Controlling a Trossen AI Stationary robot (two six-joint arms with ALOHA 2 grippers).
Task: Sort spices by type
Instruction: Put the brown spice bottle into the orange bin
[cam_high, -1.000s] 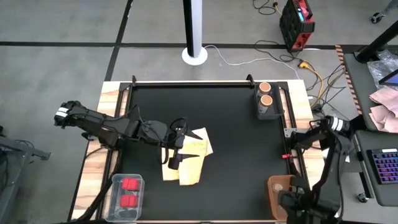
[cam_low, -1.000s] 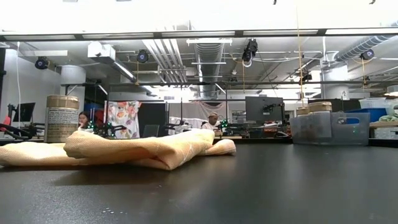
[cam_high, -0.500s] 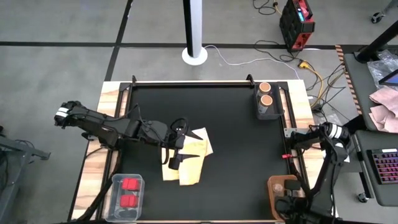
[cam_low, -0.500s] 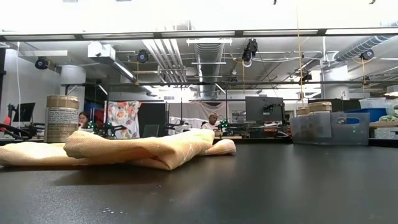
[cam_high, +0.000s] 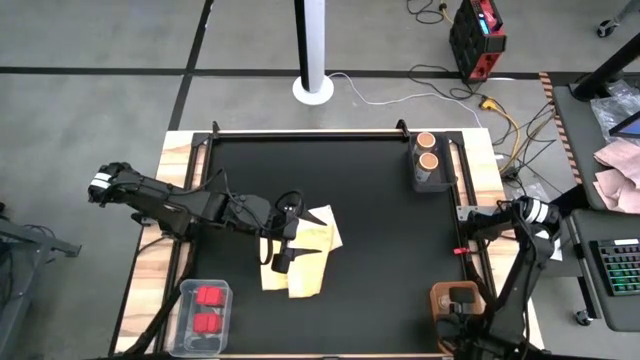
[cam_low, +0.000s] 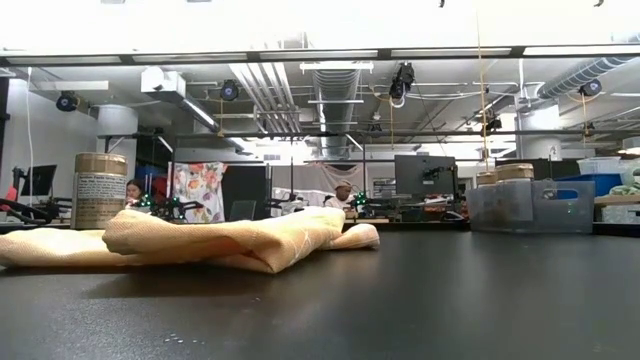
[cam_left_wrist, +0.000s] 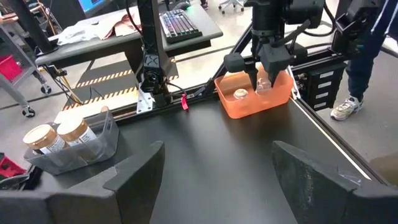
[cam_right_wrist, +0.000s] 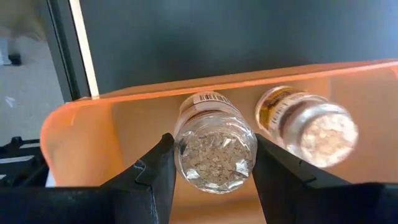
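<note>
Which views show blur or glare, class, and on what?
Low view: the near black table is soft, and a glare band whitens the ceiling. Right wrist view: the second pale jar blurs, while the jar in the right hand stays sharp.

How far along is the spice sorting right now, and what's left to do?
Mostly done. Two brown-topped round jars sit in the grey bin, and two red blocky containers in the clear tub. In hand: the right gripper holds a small clear jar inside the orange tray, beside a second one, not yet released. A brown-lidded labelled jar appears left, by the yellow cloth under the open left gripper.
</note>
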